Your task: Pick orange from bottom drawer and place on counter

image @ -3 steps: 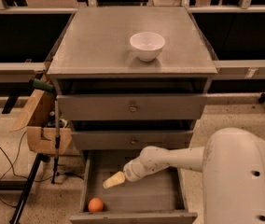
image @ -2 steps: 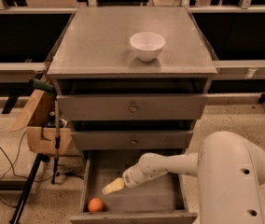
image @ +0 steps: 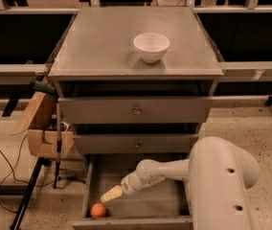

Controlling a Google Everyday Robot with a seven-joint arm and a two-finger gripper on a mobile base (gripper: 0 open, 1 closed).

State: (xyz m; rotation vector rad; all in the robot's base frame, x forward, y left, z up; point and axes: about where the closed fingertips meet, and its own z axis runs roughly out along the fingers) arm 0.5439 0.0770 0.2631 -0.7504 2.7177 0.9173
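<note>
The orange (image: 97, 210) lies in the front left corner of the bottom drawer (image: 174, 207), which is pulled out. My gripper (image: 110, 194) reaches down into the drawer from the right, its pale tip just above and to the right of the orange, not touching it. The counter (image: 102, 42) is the grey top of the cabinet, with a white bowl (image: 151, 46) standing on it right of centre.
The two upper drawers (image: 136, 111) with small knobs are closed. My white arm (image: 222, 176) fills the lower right. A cardboard box (image: 42, 128) and a pole with a green handle (image: 58, 128) stand left of the cabinet. Cables lie on the floor.
My gripper has moved down and to the left inside the drawer, closer to the orange. The orange and bowl have not moved.
</note>
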